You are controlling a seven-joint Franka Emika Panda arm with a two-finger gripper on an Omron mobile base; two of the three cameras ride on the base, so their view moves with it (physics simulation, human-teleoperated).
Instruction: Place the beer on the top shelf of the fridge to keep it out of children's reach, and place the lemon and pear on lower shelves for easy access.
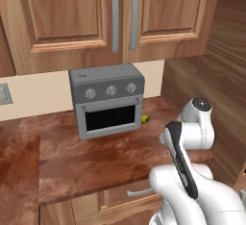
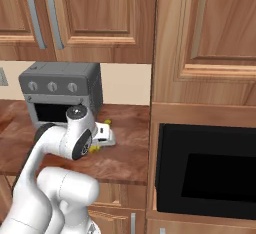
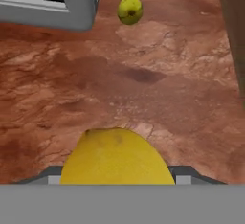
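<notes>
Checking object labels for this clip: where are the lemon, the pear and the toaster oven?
lemon (image 3: 115, 158), hand view, middle of its yellow skin.
pear (image 3: 129, 9), hand view, centre of the fruit.
toaster oven (image 1: 109, 117), left base view, dark door window.

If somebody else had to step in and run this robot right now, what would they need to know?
Gripper: low over the counter, jaws on either side of the lemon; whether they already pinch it is unclear.
Pear: on the counter farther back, beside the toaster oven corner, apart from the lemon.
Done: judging from this, no fruit is shelved yet.
Left: secure and lift the lemon, carry it to a lower fridge shelf, come back for the pear; the beer goes on the top shelf.
</notes>
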